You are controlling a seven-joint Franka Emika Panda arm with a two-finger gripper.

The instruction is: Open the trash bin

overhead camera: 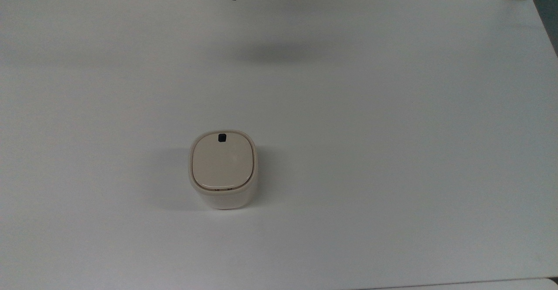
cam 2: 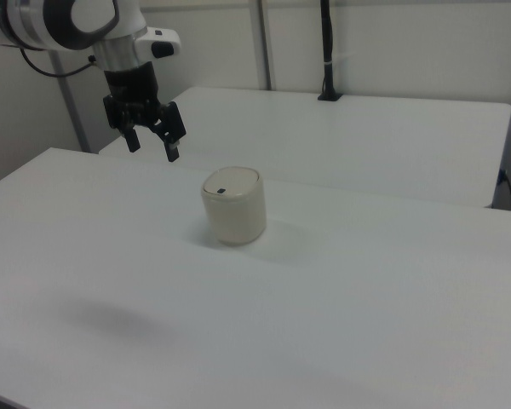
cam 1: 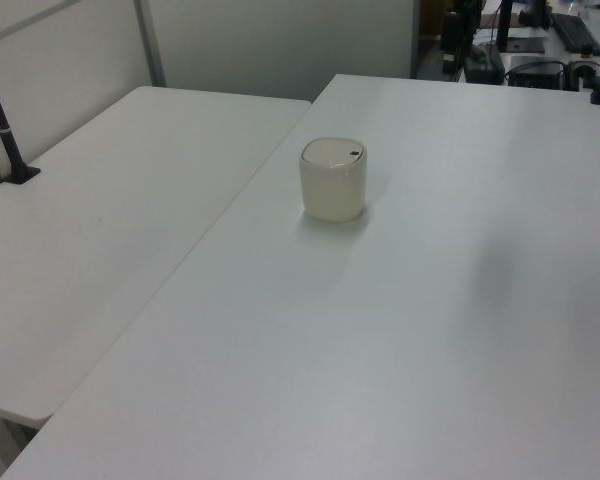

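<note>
Trash bin (overhead camera: 223, 170) lid shut; gripper (cam 2: 152, 145) spread, high above table (overhead camera: 392, 107)

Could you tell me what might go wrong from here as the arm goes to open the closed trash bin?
The black button is small and near the lid's rim, so a slightly off press could land on the beige lid instead. The trash bin stands free on the table and looks light; a sideways push might slide or tip it. The gripper hangs open, so one finger could catch the rim.
</note>
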